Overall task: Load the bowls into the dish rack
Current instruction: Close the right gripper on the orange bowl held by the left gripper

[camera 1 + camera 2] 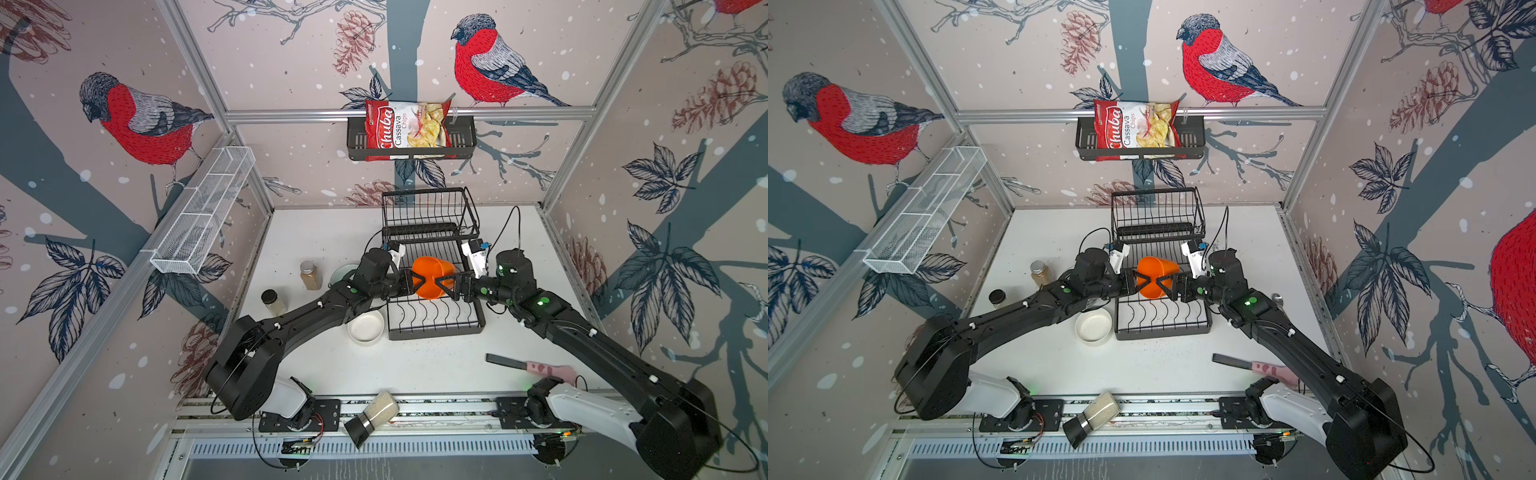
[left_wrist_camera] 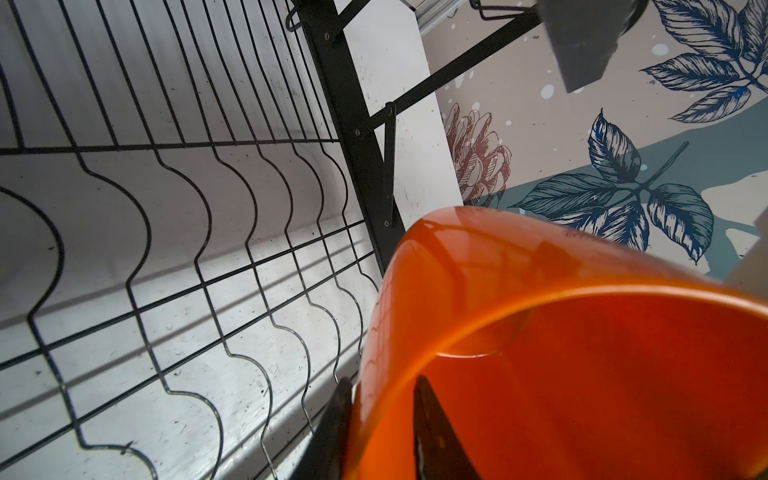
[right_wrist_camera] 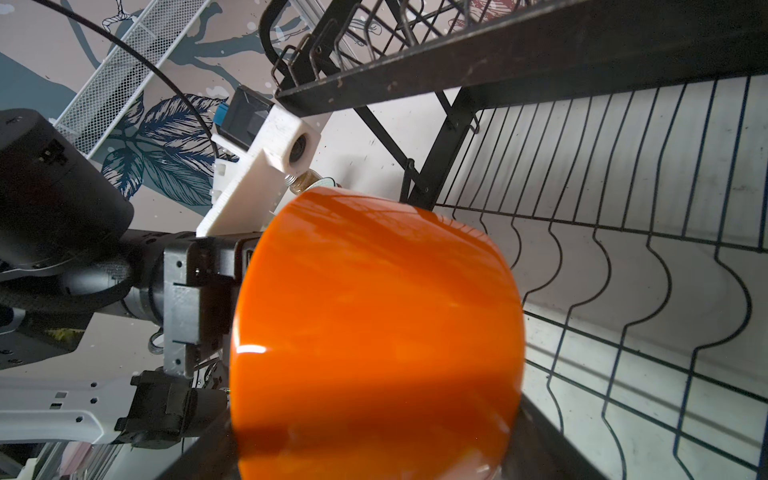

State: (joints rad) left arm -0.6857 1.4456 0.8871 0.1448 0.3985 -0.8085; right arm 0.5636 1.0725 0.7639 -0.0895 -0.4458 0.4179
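A bright orange bowl (image 1: 430, 272) (image 1: 1154, 270) hangs on its side over the black dish rack (image 1: 436, 328) (image 1: 1163, 328), between both grippers. My left gripper (image 1: 417, 282) (image 2: 383, 380) straddles its rim, one finger inside and one outside, with a thin gap at the wall: open. My right gripper (image 1: 444, 284) (image 3: 374, 457) is shut on the bowl's body (image 3: 374, 332) from the other side, jaws wide. A white bowl (image 1: 365, 328) (image 1: 1094, 326) sits on the table left of the rack. A pale teal bowl (image 1: 343, 272) shows partly behind the left arm.
Two spice jars (image 1: 311, 275) (image 1: 273, 302) stand left of the arm. Another jar (image 1: 374, 415) lies on the front rail. A pink-handled tool (image 1: 532, 365) lies at front right. The rack's raised basket tier (image 1: 428, 212) is behind the bowl. On the walls hang a white mesh shelf (image 1: 203, 216) and a chips basket (image 1: 411, 137).
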